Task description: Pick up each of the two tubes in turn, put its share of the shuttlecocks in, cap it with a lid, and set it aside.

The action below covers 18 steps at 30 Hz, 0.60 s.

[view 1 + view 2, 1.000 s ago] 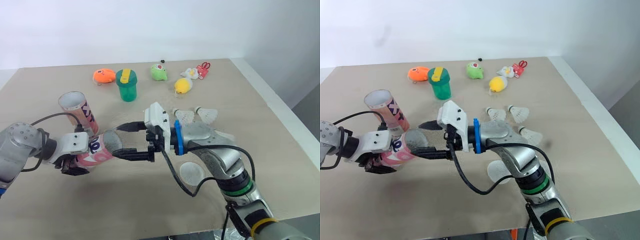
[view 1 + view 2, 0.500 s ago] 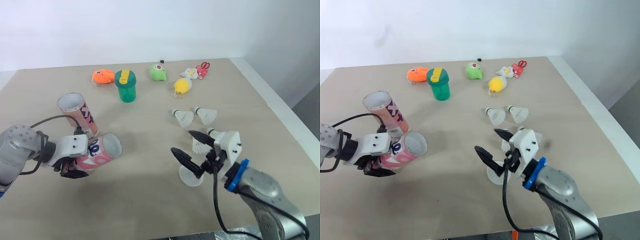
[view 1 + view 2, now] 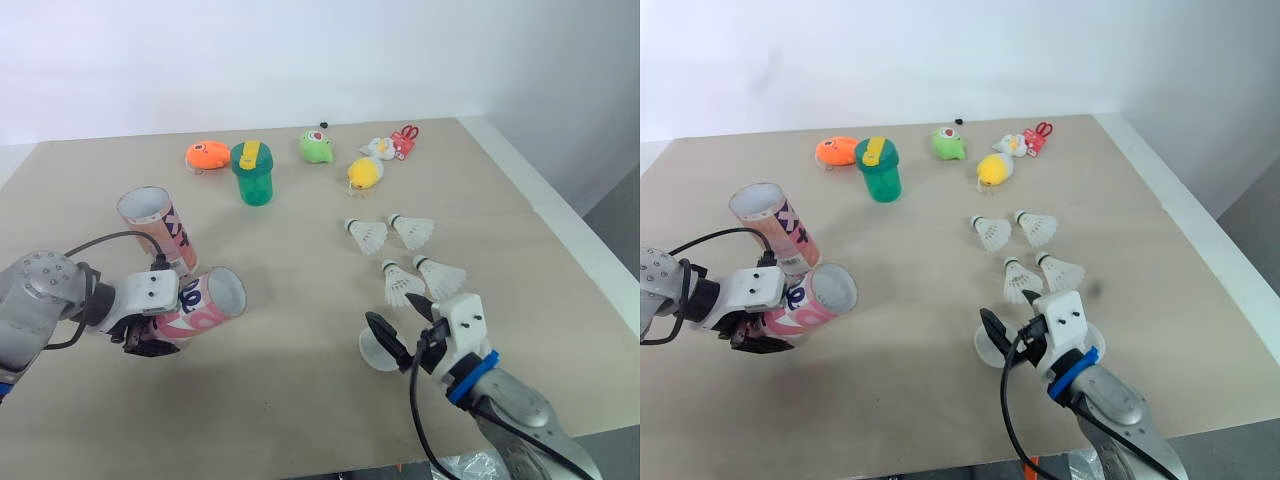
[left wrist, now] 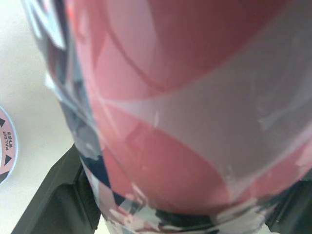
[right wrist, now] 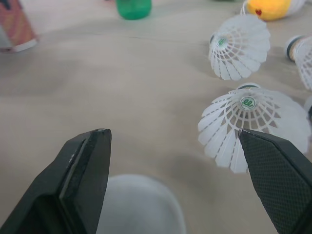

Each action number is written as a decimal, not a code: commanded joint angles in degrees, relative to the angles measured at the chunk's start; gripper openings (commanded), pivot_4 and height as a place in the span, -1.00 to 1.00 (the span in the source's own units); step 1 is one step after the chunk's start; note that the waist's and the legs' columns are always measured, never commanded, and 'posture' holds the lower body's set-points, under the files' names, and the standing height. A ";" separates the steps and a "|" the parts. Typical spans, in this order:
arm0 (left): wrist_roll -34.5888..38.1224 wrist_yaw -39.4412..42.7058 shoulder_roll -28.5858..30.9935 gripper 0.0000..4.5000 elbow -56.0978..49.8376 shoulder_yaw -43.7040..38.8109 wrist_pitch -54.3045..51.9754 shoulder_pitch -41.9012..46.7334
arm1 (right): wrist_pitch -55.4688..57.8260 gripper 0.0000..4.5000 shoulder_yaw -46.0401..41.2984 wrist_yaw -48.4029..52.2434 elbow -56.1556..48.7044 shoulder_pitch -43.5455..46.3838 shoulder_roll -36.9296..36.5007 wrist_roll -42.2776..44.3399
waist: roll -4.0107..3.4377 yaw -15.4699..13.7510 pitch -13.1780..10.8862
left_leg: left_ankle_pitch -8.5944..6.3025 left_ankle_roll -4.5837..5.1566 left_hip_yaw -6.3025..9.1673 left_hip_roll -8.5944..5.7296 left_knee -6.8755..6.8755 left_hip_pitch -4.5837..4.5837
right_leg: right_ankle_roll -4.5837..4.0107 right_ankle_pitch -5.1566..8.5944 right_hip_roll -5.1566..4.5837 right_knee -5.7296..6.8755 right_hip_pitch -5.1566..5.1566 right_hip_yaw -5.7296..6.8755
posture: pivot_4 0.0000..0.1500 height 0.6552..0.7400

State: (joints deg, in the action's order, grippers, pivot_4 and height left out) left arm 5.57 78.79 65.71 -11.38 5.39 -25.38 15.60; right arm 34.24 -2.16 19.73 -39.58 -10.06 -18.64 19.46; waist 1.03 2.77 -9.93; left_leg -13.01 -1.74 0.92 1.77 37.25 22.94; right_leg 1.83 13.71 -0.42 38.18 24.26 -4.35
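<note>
The right gripper (image 3: 392,312) has drawn back from the mouth of the pink-and-white cardboard tube (image 3: 205,300) and now hovers, fingers spread and empty, over the translucent round lid (image 3: 372,352), right of the green plastic cup with a yellow lid (image 3: 254,172) and much nearer the robot. The left gripper (image 3: 158,322) is clamped on that tilted tube, left of the cup and nearer; four white plastic shuttlecocks (image 3: 400,288) lie right of the cup, so loading probably goes on
</note>
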 commanded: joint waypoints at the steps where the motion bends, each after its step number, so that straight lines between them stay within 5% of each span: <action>1: 0.17 0.03 -0.78 0.63 -0.17 2.36 -0.79 -1.57 | 1.08 0.98 0.09 -1.50 1.13 2.39 1.65 1.25 | -0.02 0.00 0.01 | 0.00 0.00 0.01 0.00 -0.01 0.00 | -0.01 0.01 0.00 0.00 0.00 0.00 | 1.00 1.00; 18: 0.80 -1.50 -1.16 0.63 -1.62 1.65 -2.25 -2.19 | 1.51 0.98 -0.49 -6.35 11.38 11.32 8.32 1.37 | -0.13 -0.02 0.09 | -0.01 0.02 0.04 -0.01 -0.05 0.01 | -0.01 0.03 0.02 0.00 -0.01 0.00 | 1.00 1.00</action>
State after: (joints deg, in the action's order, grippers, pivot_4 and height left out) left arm 6.09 77.17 65.36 -12.52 4.94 -26.98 14.86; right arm 37.15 -2.22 13.65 -27.95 0.41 -10.71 20.51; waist 0.90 2.74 -9.84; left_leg -13.02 -1.72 0.96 1.76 37.20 22.94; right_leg 1.83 13.74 -0.40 38.18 24.26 -4.35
